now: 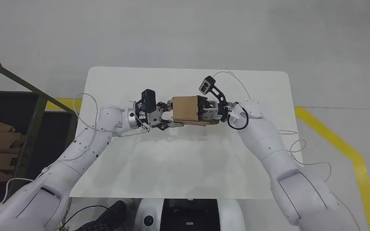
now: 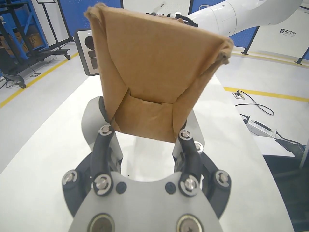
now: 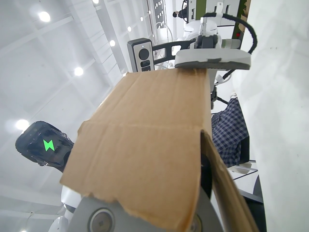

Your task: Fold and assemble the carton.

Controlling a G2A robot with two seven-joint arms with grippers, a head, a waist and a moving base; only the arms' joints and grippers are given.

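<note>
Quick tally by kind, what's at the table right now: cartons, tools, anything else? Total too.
carton: 1
tools: 2 (left tool, right tool, one at each end of the carton)
table: 1
Total: 4

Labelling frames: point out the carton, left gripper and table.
carton [image 1: 185, 107], top view, top panel.
left gripper [image 2: 144, 121], left wrist view, midway between the jaws.
table [image 1: 231, 167], top view, bare surface.
</note>
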